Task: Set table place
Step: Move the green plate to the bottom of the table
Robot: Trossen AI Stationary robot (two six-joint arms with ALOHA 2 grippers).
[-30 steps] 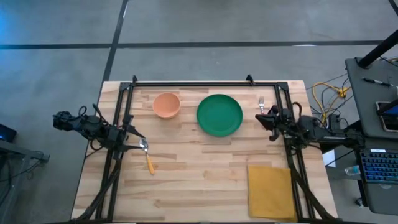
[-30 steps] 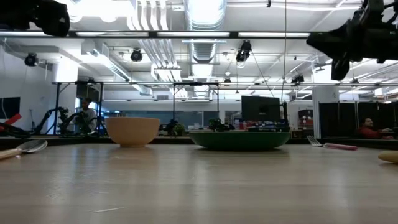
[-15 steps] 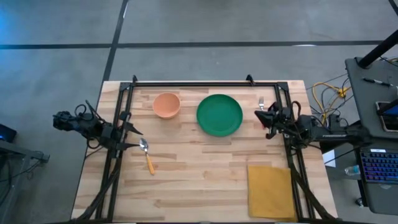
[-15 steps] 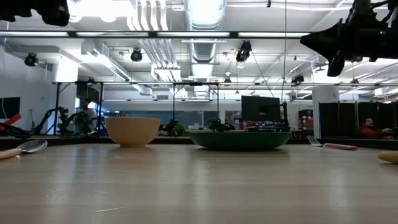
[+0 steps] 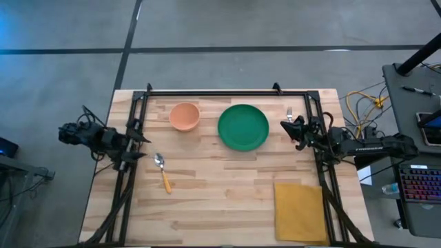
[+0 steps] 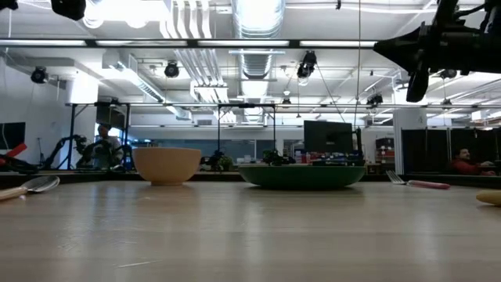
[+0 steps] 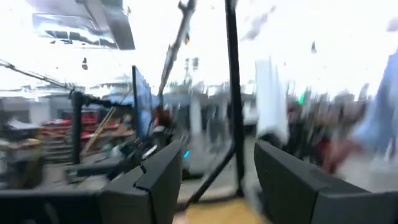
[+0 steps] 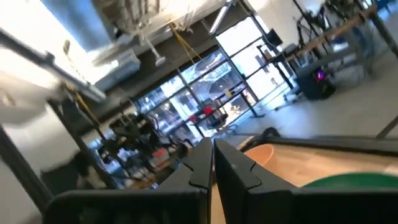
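On the table (image 5: pixel 220 186) lie a green plate (image 5: pixel 243 127), a peach bowl (image 5: pixel 184 116) to its left, an orange-handled spoon (image 5: pixel 163 172) and a mustard napkin (image 5: pixel 299 211) at the near right. The fork (image 5: pixel 290 114) lies right of the plate, its handle under my right arm. My left gripper (image 5: pixel 141 141) hangs open above the table's left edge, left of the spoon. My right gripper (image 5: pixel 284 127) is shut with nothing in it, high above the fork. The low view shows bowl (image 6: pixel 167 166), plate (image 6: pixel 301 175), spoon (image 6: pixel 31 186) and fork (image 6: pixel 419 183) resting flat.
A black metal frame (image 5: pixel 227 91) runs along the table's far edge and down both sides, under the two arms. A desk with a keyboard (image 5: pixel 420 186) and cables stands beyond the right edge. Bare wood lies in the table's near middle.
My left gripper has drawn back from the spoon toward the table's left edge, risen and tipped its fingers upward, staying open. My right gripper has tipped upward and rolled a little above the fork, still shut. Nothing on the table has moved.
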